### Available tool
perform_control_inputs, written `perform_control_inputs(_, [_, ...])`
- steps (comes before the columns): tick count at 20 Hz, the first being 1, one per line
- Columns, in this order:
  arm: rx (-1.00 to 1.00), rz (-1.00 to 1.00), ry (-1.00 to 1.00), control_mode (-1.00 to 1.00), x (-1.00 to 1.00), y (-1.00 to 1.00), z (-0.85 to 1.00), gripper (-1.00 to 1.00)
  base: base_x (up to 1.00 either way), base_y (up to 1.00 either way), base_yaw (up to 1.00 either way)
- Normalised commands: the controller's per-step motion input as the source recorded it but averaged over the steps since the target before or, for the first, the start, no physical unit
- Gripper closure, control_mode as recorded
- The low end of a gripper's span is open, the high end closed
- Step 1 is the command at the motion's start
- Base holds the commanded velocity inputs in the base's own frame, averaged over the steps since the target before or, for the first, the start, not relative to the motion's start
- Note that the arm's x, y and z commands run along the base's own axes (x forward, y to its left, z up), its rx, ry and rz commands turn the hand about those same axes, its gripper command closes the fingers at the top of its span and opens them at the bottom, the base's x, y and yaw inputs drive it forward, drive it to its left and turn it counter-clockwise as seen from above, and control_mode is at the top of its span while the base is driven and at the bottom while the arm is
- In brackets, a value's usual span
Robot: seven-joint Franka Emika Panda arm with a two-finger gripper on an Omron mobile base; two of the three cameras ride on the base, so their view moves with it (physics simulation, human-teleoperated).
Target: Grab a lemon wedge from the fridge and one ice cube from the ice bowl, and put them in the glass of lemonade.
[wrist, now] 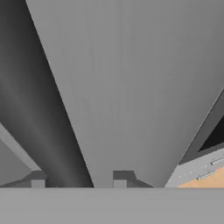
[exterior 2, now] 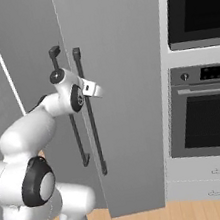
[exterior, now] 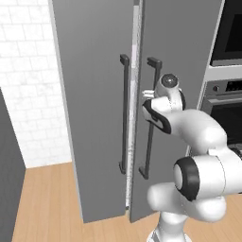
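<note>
Colours noted at the fridge front
Fridge point(exterior: 94, 118) plain grey, bar handles point(exterior: 125, 113) dark; oven point(exterior 2: 208, 110) black and silver; wall point(exterior: 28, 85) white brick; floor point(exterior: 52, 203) light wood.

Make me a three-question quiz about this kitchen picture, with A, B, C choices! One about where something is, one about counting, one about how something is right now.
1. Where is the oven compared with the fridge?
A. Right of it
B. On top of it
C. Left of it

2. How many long dark handles does the fridge have?
A. One
B. Two
C. Four

3. How is the fridge's right door?
A. Taken off
B. Swung wide open
C. Open a crack

Answers:
1 A, the oven stands right of the fridge in both base views.
2 B, one bar on each door.
3 C, a narrow pale gap shows between the doors.
</note>
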Motion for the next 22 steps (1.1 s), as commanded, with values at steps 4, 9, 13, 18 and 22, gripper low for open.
perform_control_inputs(4, [0.09,-0.12,0.01,-1.00,-0.69,-1.00,0.10,1.00,0.00,0.00,0.00])
perform_control_inputs(9, [0.11,-0.11,0.01,-1.00,-0.71,-1.00,0.03,1.00,0.00,0.00,0.00])
perform_control_inputs(13, [0.12,-0.11,0.02,-1.00,-0.63,-1.00,0.00,1.00,0.00,0.00,0.00])
perform_control_inputs(18, [0.11,-0.12,0.01,-1.00,-0.59,-1.00,0.00,1.00,0.00,0.00,0.00])
perform_control_inputs(22, [0.11,-0.12,0.00,-1.00,-0.60,-1.00,0.00,1.00,0.00,0.00,0.00])
